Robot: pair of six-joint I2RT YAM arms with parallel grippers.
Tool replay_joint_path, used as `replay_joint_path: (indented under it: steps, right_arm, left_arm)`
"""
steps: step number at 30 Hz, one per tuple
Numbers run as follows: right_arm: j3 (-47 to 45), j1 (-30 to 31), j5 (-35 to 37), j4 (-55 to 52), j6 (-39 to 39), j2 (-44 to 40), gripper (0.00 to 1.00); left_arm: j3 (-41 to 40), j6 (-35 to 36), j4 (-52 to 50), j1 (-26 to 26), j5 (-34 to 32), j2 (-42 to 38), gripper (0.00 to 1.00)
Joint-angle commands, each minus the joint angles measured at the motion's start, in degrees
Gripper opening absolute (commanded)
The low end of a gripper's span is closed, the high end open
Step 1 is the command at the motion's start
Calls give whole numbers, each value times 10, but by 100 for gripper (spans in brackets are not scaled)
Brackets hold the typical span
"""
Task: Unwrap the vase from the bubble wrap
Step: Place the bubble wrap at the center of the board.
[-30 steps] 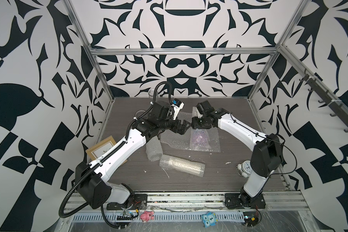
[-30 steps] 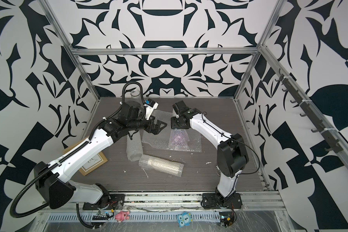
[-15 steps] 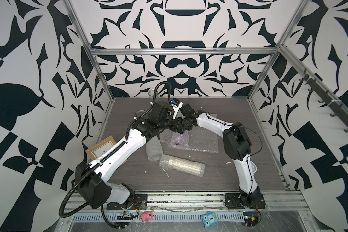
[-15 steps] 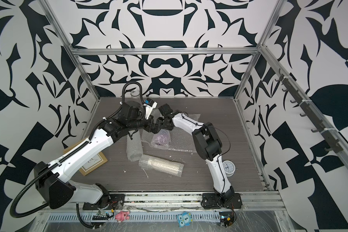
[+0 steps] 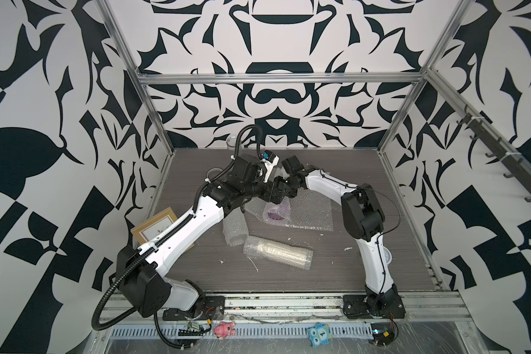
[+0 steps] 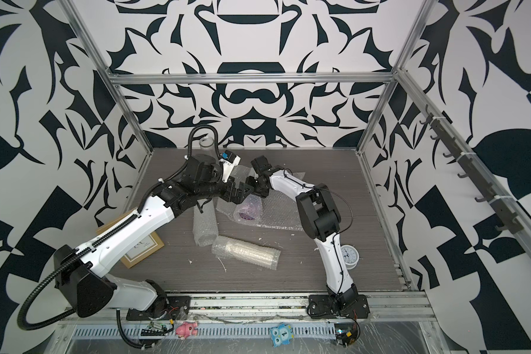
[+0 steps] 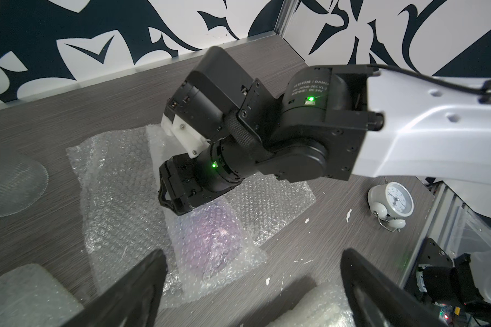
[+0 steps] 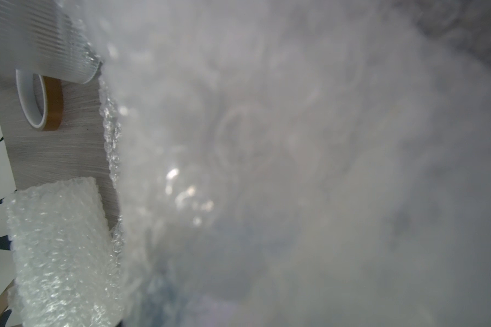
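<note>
Left to right on the worktop point(image 5: 334, 275):
- 1 frame point(image 5: 154, 228), partly under the left arm.
- 2 bubble wrap rolls, meeting at one end: one point(image 5: 235, 228) points toward the back, the other point(image 5: 278, 253) lies across in front of it.
- 1 vase point(image 5: 276, 211), purple, fully covered by bubble wrap point(image 7: 210, 269). The bundle lies on flat sheets point(image 5: 311, 211) mid-worktop. The sheets overlap, so I can't count them.
- Left fingers point(image 7: 136, 291): spread wide, empty, just above the bundle.
- Right fingers point(image 7: 167, 195): down on the bundle's back end, touching the wrap. Can't tell if they're apart or clamped, as the right wrist view shows mostly blurred wrap.
- 1 clock point(image 6: 348, 254) beside the right arm, well apart from the wrap.

At the back edge there's 1 clear glass point(image 6: 207, 147). 1 tape point(image 8: 44, 103) shows in the right wrist and top left views, lying flat near the glass.
</note>
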Motion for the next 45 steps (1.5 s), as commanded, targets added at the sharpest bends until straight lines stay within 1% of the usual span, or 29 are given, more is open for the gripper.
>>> replay_joint_path:
  steps: [1, 7, 12, 15, 18, 19, 20, 23, 29, 33, 36, 40, 43, 45]
  right_arm:
    - [-31, -15, -16, -17, -44, -48, 59]
    - [-95, -34, -21, -48, -106, -93, 62]
    - [-128, -38, 8, -75, -142, -127, 67]
    - [-142, -38, 25, -75, -149, -145, 72]
    - [-142, -38, 47, -74, -148, -162, 79]
    - [-140, -38, 53, -71, -146, -168, 88]
    - [-139, -38, 59, -70, -145, -172, 91]
    - [-133, -38, 79, -67, -141, -191, 93]
    - [-121, -39, 138, -76, -136, -240, 93]
    - [-125, -39, 195, -82, -122, -288, 92]
    - [-157, -37, 219, -70, -110, -339, 89]
    - [-228, -31, 225, -34, -94, -415, 87]
    - [-263, -22, 237, -28, -89, -446, 85]
    - [-278, -10, 247, -28, -87, -455, 83]
  left_arm:
    - [-9, -7, -2, -1, 8, 4, 99]
    - [-5, -6, -8, -1, 6, 7, 99]
    - [-5, -5, -8, -1, 5, 7, 99]
    - [-3, -7, -8, -1, 10, 6, 99]
    - [-4, -9, -8, -1, 13, 5, 99]
    - [-4, -10, -8, -1, 14, 5, 100]
    - [-3, -9, -8, -1, 15, 5, 99]
    - [-2, -9, -8, -1, 14, 7, 100]
    - [1, -14, -11, -1, 17, 10, 99]
    - [3, -20, -11, -1, 29, 12, 99]
    - [5, -26, -12, -1, 32, 12, 99]
    - [6, -36, -13, -1, 34, 12, 99]
    - [5, -42, -13, -1, 29, 10, 99]
    - [6, -48, -20, -1, 14, 10, 99]
